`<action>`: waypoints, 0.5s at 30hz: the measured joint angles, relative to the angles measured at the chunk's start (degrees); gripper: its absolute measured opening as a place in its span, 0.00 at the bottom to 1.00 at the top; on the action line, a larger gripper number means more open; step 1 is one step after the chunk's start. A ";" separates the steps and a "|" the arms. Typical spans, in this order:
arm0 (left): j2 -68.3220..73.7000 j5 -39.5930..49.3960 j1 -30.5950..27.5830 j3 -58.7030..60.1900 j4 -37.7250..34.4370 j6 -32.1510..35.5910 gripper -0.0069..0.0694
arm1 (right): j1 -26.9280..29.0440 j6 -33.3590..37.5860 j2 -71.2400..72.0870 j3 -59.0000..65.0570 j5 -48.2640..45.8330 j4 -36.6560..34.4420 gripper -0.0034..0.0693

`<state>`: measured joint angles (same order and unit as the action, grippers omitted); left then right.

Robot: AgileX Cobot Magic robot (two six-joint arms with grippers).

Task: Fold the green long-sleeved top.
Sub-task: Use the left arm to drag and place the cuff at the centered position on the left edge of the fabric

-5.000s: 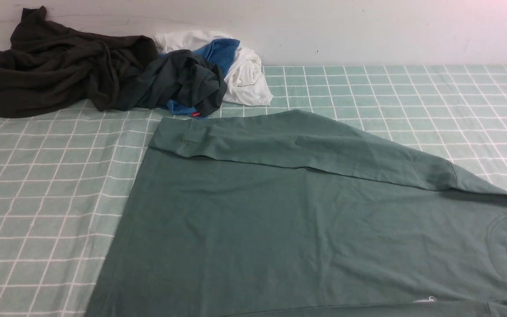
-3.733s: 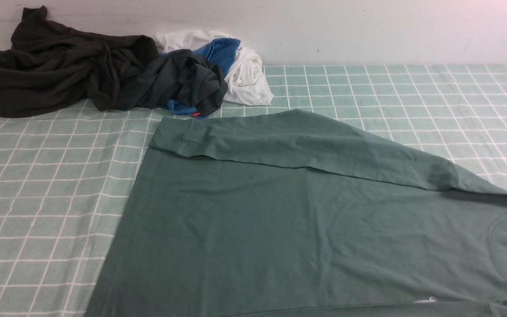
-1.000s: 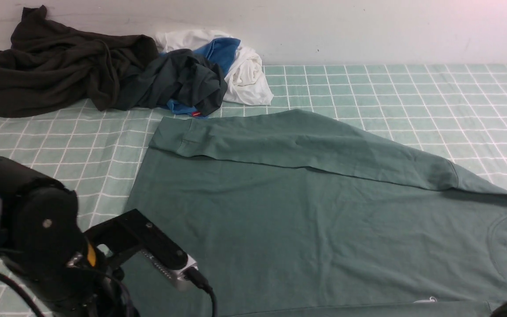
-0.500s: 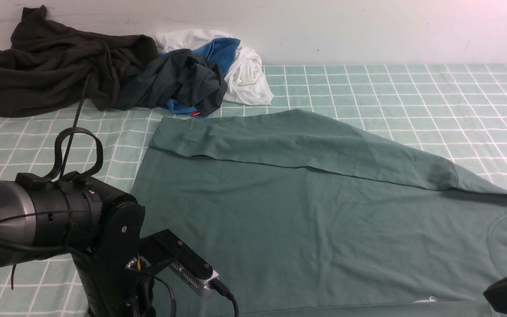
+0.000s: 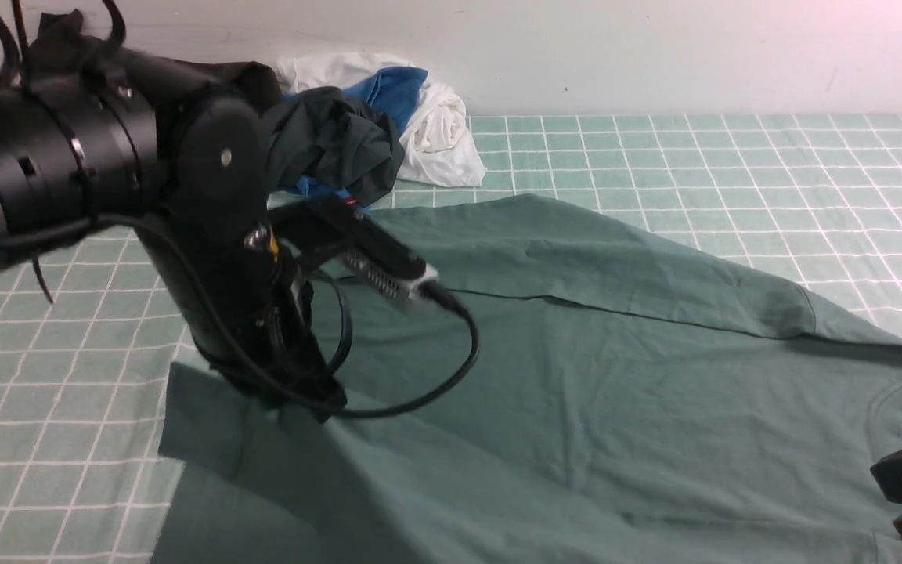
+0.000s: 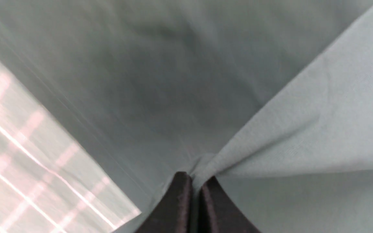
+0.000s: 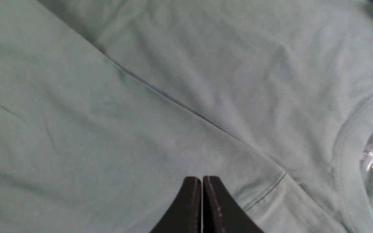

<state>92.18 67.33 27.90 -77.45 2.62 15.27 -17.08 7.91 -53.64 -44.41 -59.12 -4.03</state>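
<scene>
Checked tablecloth [image 5: 654,157] — left jaws pinch the green long-sleeved top [image 5: 615,376], edge raised — right jaws closed

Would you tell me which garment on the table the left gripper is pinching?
The sage-green top spread out in front: its fabric is bunched in the left gripper. The dark, blue and white ones lie in a crumpled pile at the back.

Left arm [image 5: 208,235] over raised corner of green long-sleeved top [image 5: 615,392], clothes pile [image 5: 427,133] behind

Checked cloth [image 5: 733,172], clothes pile [image 5: 357,145] (dark, white, blue)
</scene>
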 joint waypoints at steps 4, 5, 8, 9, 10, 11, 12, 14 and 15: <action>2.27 2.05 -0.34 -8.77 -0.06 0.13 0.09 | 0.00 -2.89 0.00 0.00 1.34 3.12 0.07; 3.81 2.61 -0.88 -12.23 -0.12 0.13 0.09 | 0.00 -4.37 0.00 0.00 1.63 4.76 0.07; 8.70 3.01 -2.54 -18.00 -0.33 0.13 0.09 | 0.00 -6.78 0.00 0.00 1.97 7.32 0.09; 10.19 3.01 -2.99 -18.84 -0.40 0.13 0.09 | 0.00 -7.25 0.00 0.00 2.04 7.73 0.09; 10.94 3.01 -3.07 -19.02 -0.40 0.13 0.09 | 0.00 -7.32 0.00 0.00 2.04 7.80 0.10; 14.03 3.01 -3.61 -20.07 -0.28 0.15 0.10 | 0.00 -7.91 0.00 0.00 2.11 8.04 0.11; 15.57 3.01 -3.79 -20.43 -0.04 0.20 0.11 | 0.00 -7.91 0.00 0.00 2.17 8.04 0.11; 18.13 2.87 -3.92 -20.85 0.72 0.20 0.14 | 0.00 -7.91 0.00 0.00 2.17 7.99 0.13; 19.52 2.50 -4.00 -21.19 1.30 0.12 0.17 | 0.00 -7.91 0.00 0.00 2.22 7.93 0.14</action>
<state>111.69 69.83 23.90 -98.63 3.92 15.39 -17.08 0.00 -53.64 -44.41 -56.90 3.89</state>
